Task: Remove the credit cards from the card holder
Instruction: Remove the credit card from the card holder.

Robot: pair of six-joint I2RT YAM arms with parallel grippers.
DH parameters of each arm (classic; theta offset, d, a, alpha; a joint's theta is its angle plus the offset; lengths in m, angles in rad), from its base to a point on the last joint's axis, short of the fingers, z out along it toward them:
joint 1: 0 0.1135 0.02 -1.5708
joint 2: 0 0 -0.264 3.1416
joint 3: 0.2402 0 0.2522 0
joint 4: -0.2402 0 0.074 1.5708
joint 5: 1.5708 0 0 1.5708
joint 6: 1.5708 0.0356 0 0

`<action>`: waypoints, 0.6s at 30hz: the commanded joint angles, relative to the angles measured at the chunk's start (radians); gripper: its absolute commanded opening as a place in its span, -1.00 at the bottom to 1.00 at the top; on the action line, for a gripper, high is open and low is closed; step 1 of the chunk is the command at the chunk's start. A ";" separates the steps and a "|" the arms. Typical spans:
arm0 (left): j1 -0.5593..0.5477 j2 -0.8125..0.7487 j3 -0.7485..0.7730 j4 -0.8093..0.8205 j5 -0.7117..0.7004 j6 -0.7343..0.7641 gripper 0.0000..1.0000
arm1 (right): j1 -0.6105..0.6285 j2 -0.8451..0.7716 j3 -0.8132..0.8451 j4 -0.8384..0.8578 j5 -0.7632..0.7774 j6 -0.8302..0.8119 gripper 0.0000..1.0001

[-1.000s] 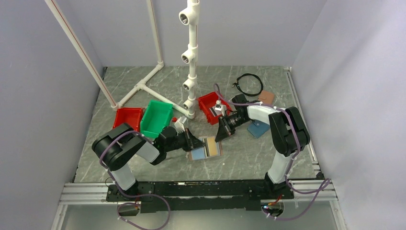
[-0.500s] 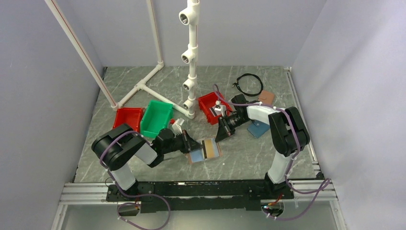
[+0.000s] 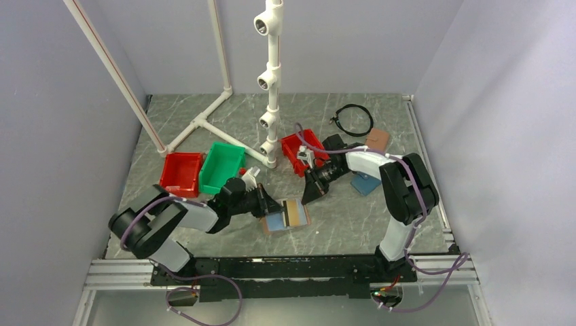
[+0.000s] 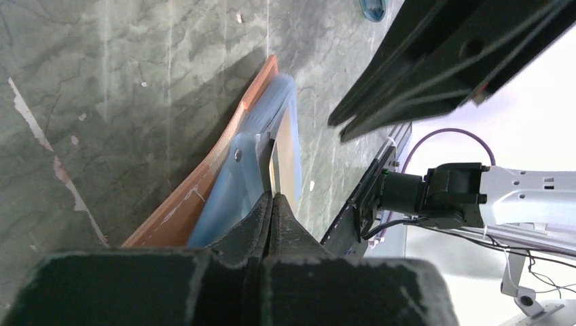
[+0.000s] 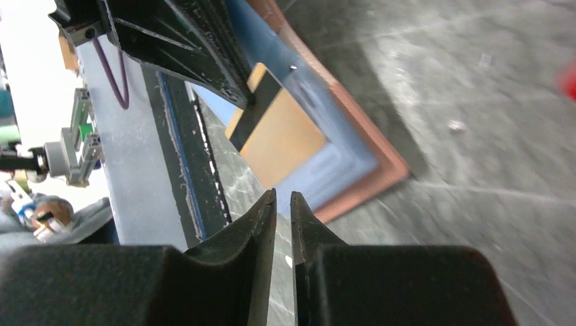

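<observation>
The card holder (image 3: 273,223) lies open on the table, pinkish-tan outside with light blue lining. A gold-tan credit card (image 3: 294,212) with a dark stripe sticks out of its pocket. My left gripper (image 3: 267,206) is shut on that card's edge; the left wrist view shows the thin card (image 4: 288,153) pinched at the fingertips (image 4: 273,197), beside the blue lining (image 4: 238,176). My right gripper (image 3: 308,196) hovers just right of the holder, empty, its jaws almost closed with a narrow slit (image 5: 283,195). The right wrist view shows the card (image 5: 282,136) and the holder (image 5: 367,178). Other cards are hidden.
A red bin (image 3: 182,170) and a green bin (image 3: 221,166) stand behind the left arm, and another red bin (image 3: 296,151) behind the right gripper. A white pipe stand (image 3: 272,81) is at the back. A teal-blue wallet (image 3: 365,183), brown wallet (image 3: 378,139) and black cable ring (image 3: 354,119) lie at the right.
My left arm drew back to the left, and the holder and card shifted slightly left with it. My right gripper moved slightly left.
</observation>
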 commanded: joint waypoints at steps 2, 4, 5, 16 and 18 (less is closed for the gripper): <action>0.003 -0.104 0.094 -0.304 -0.021 0.032 -1.00 | 0.096 -0.047 0.010 0.059 -0.007 -0.013 -0.66; 0.003 -0.114 0.103 -0.331 -0.024 0.025 -1.00 | 0.114 -0.047 -0.003 0.096 0.024 0.014 -0.66; 0.003 -0.115 0.106 -0.339 -0.026 0.020 -1.00 | 0.116 -0.044 -0.009 0.111 0.043 0.026 -0.68; 0.003 -0.157 0.174 -0.533 -0.051 0.026 -1.00 | 0.124 0.012 -0.004 0.144 0.268 0.145 -0.74; 0.003 -0.183 0.179 -0.566 -0.058 0.034 -1.00 | 0.124 0.017 -0.003 0.145 0.278 0.155 -0.75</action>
